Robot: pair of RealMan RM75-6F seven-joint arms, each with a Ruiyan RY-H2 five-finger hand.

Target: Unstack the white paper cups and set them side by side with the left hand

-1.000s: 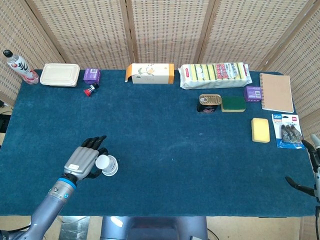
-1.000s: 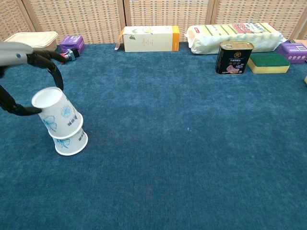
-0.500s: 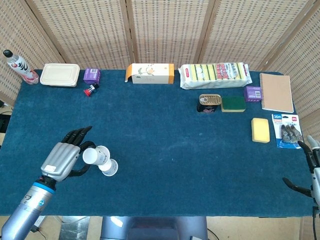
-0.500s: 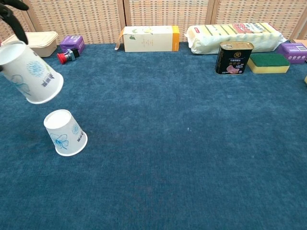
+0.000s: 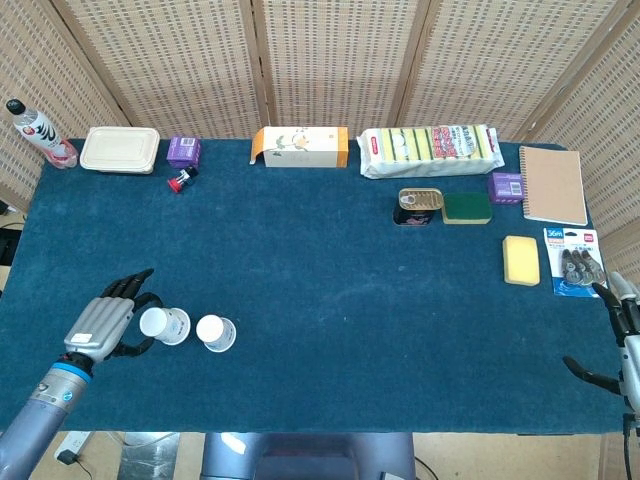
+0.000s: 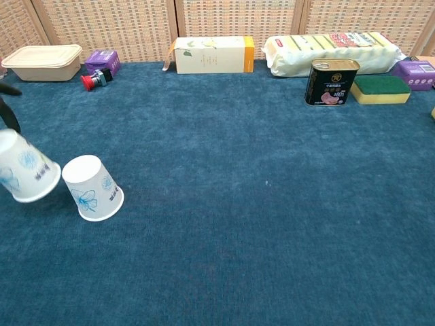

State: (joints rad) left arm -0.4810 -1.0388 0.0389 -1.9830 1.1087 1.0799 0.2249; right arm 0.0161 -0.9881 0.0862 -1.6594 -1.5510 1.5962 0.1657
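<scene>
Two white paper cups with blue flower prints are upside down at the table's front left. One cup (image 5: 215, 332) (image 6: 92, 188) stands free on the blue cloth. Just to its left is the other cup (image 5: 163, 325) (image 6: 24, 176), slightly tilted, and my left hand (image 5: 102, 324) grips it from the left side. In the chest view only a dark fingertip (image 6: 9, 112) shows at the left edge. My right hand (image 5: 622, 345) hangs off the table's front right corner, fingers apart and holding nothing.
Along the back stand a bottle (image 5: 36, 134), a lidded container (image 5: 120, 150), a purple box (image 5: 183, 151), an orange-white carton (image 5: 300, 146) and a sponge pack (image 5: 430, 150). A tin can (image 5: 418, 206), green sponge (image 5: 466, 207), notebook (image 5: 553, 185) and yellow sponge (image 5: 521, 260) lie at right.
My left hand lifted the upper cup off the stack, carried it left and is still lowering it toward the cloth beside the other cup. The right hand stayed put.
</scene>
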